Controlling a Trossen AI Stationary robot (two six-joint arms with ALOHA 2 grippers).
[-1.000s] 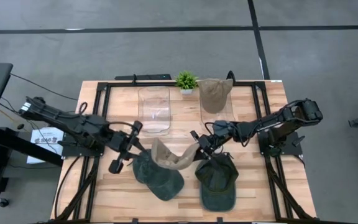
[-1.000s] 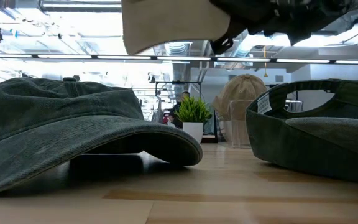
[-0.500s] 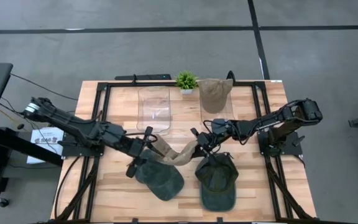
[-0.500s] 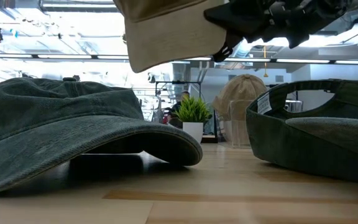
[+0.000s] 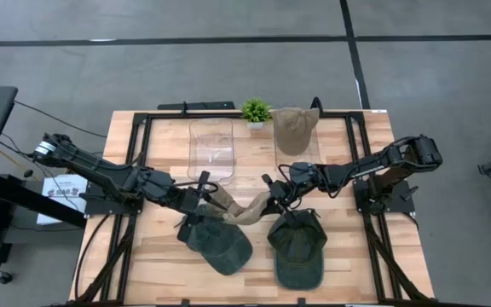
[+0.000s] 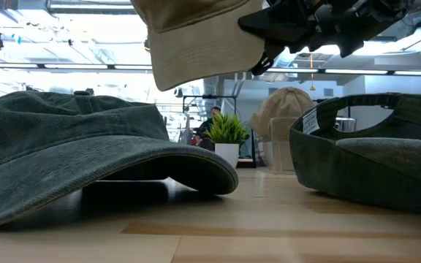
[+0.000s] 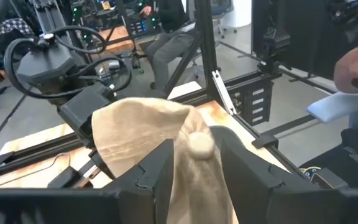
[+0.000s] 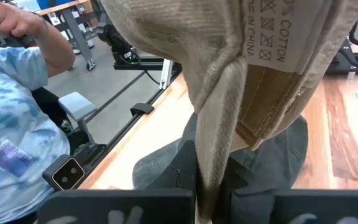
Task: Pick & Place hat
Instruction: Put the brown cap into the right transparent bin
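Robotics lab: framed bench [image 5: 373, 256], workstations.

The low view's top edge cuts off the tan hat [image 6: 196, 36].

Tan hat [image 6: 196, 36] hanging up top, gripper [image 6: 265, 33] pinching it.

Gripper's coming in from upper right, dark fingers clamped on the tan hat's brim at its right side; brim's tilting down twd the table [image 6: 269, 226], not touching anything. Dk green cap [image 6: 86, 157] sitting at left, brim pointing right. 2nd dk green cap [image 6: 375, 150] lying at right w/ its inside & white tag facing the camera. Betw them, farther back: sm potted plant [image 6: 227, 135] & another tan hat [image 6: 291, 109] sitting on a clear stand [image 6: 283, 150]. Room behind is showing ceiling lights, racks.
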